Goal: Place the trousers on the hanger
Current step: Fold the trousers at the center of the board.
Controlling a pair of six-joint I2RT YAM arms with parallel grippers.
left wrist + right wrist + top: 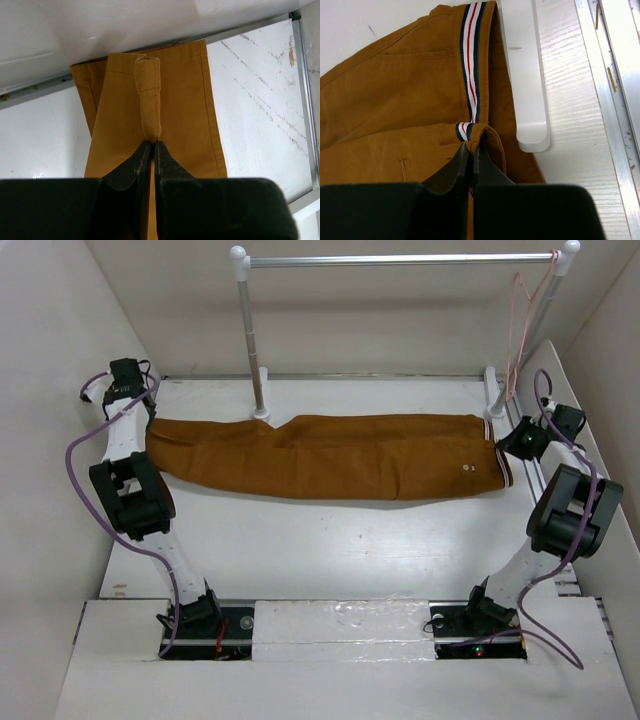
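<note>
- The white table (330,550) carries all items. Both arm bases are bolted at its near edge.
- The trousers (330,455) lie flat across the far half of the table, full length left to right. The leg ends are at the left and the waistband is at the right. They are not on the hanger.
- The silver rail (400,259) runs horizontally above the far edge on two white posts. The left post stands just behind the trousers. In the right wrist view, one white post foot (525,75) lies beside the waistband.
- The left gripper (151,145) is at the leg end of the trousers. Its jaws are closed together and pinch a raised fold of brown cloth. The fold stands up from the flat fabric ahead of the fingertips.
- The right gripper (471,146) is at the waistband end. Its jaws are closed and clamp the waistband edge, which is lifted and folded over at the fingertips.
- The hanger (512,340) hangs from the right end of the rail, above and behind the right gripper, apart from the trousers.
- The striped trim (471,60) runs along the waistband to the clamped point.
</note>
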